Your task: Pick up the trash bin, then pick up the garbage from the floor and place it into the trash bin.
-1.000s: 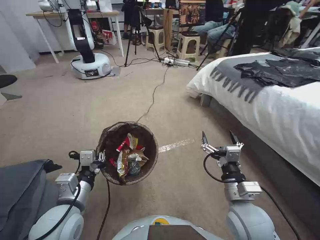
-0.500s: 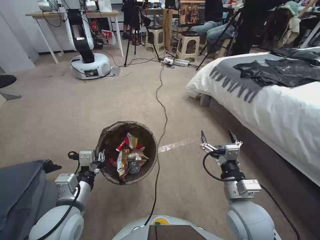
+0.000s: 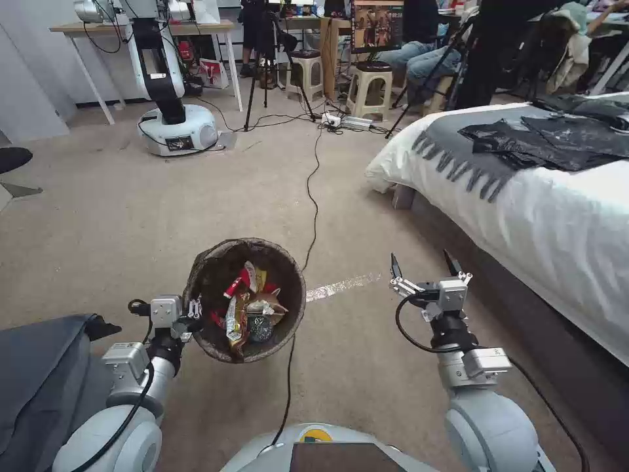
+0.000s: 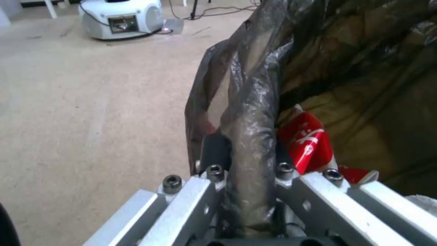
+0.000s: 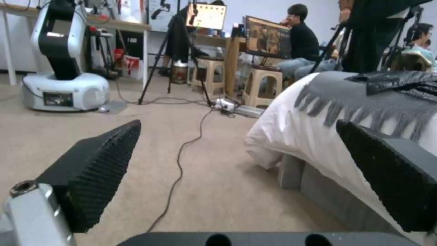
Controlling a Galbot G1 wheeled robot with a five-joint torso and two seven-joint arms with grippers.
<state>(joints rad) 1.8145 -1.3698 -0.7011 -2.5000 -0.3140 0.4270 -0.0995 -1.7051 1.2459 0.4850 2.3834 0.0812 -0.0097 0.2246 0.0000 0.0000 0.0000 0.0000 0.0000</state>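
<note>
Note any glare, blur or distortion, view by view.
Head view: wide-angle bending at the edges, sheen on the black plastic sheets. Left wrist view: soft close up, glare on the bag over the trash bin rim. Right wrist view: near fingertips softened, room sharper.

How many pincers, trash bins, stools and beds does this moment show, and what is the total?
pincers: 2, left pincer shut on the rim, right pincer open
trash bin: 1
stools: 2
bed: 1
Total: 6

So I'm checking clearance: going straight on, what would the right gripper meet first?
Probably nothing close: the open right gripper points along bare carpet, with the bed just beside its line. Depth is unclear.
</note>
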